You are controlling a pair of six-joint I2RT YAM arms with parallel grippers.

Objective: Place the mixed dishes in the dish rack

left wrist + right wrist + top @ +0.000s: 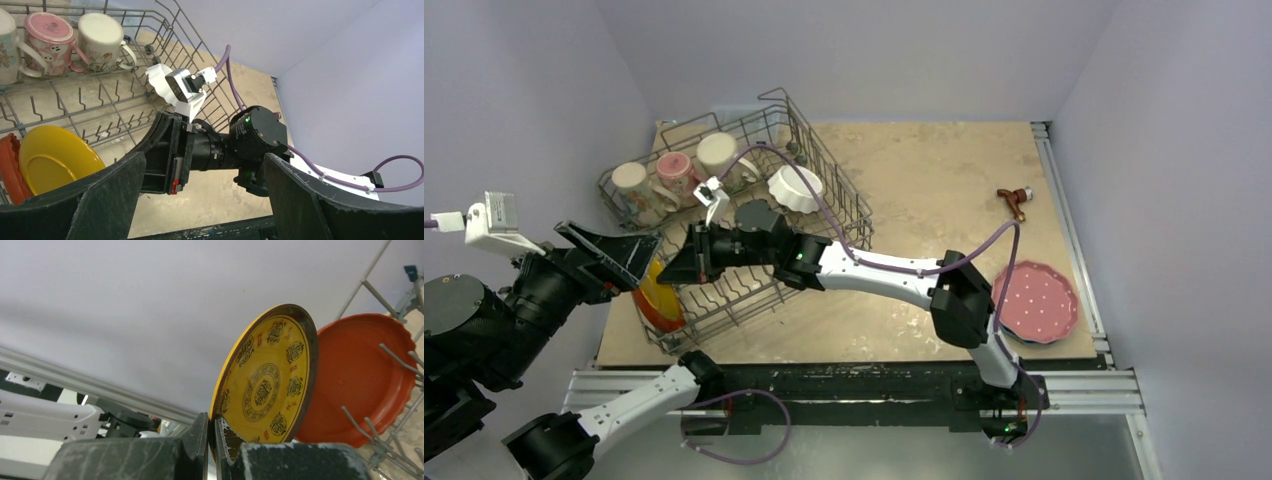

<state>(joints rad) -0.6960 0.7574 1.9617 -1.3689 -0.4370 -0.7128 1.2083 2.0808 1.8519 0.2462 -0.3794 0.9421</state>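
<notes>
The grey wire dish rack (801,128) stands at the table's back left. In its far row are a beige mug (629,180), a pink mug (674,168) and a cream mug (717,152); a white fluted bowl (795,188) sits at its right. My right gripper (676,268) is shut on the rim of a yellow patterned plate (270,385), upright at the rack's near-left end, next to the red-orange plate (360,380). My left gripper (624,262) is open and empty just left of them. The pink dotted plate (1035,300) lies on the blue plate (1027,343) at the right.
A small brown object (1016,200) lies on the table at the back right. The right arm (884,272) stretches across the rack's near side. In the left wrist view the right wrist (250,135) sits straight ahead between my left fingers. A metal rail (874,385) runs along the near edge.
</notes>
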